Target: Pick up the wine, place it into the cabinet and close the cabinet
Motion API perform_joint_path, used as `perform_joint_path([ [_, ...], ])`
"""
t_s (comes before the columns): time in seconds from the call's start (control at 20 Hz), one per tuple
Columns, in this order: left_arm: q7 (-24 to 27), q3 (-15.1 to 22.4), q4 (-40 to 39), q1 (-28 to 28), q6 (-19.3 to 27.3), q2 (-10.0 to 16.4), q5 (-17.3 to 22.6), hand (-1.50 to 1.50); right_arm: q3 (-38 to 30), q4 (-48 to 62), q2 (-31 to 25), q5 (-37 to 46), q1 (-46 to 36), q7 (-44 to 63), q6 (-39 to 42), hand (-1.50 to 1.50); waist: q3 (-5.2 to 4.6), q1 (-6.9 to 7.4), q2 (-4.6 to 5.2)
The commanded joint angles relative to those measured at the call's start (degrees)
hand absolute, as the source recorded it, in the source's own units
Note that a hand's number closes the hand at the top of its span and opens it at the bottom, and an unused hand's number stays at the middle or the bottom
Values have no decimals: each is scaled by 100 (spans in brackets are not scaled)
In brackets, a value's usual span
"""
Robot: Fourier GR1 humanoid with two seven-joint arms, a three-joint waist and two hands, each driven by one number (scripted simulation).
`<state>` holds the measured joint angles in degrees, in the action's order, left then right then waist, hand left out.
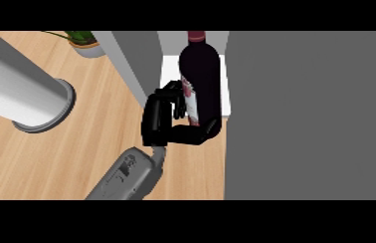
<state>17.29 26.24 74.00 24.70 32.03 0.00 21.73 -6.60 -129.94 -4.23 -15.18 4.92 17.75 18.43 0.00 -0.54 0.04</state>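
On my feed the worktop (pixel 58 157) is light wood with a fine grain. At its far left stands a potted plant (pixel 84 43), green leaves over a pale pot. A fat pale grey cylinder (pixel 29 95) rises at the left edge. The grey cabinet (pixel 301 117) fills the right, white inside.

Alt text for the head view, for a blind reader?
The left hand curls round a dark wine bottle at the open cabinet, between grey panels. A grey cylinder and a potted plant stand on the wooden counter at left.
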Motion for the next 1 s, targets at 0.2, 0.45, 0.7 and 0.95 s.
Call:
perform_joint_path([
  [0.2, 676, -37, -758, -104, -179, 0, 326, 150, 105, 57, 29, 167, -223, 170, -149, -150, -1, 30, -3],
  [0.45, 1086, 321, -1733, 598, 196, 0, 1319, 150, 267, -152, 169, 177, -93, 144, -171, -150, -2, -15, 4],
  [0.7, 1609, 420, -2408, 766, 68, 0, 1788, 150, 7, 65, 42, -13, 141, -185, 161, -150, -2, -47, 9],
  [0.95, 2078, 118, -2425, 486, -552, 0, 2240, 150, -32, -113, 31, -132, -205, 368, -226, -150, -3, -19, 7],
])
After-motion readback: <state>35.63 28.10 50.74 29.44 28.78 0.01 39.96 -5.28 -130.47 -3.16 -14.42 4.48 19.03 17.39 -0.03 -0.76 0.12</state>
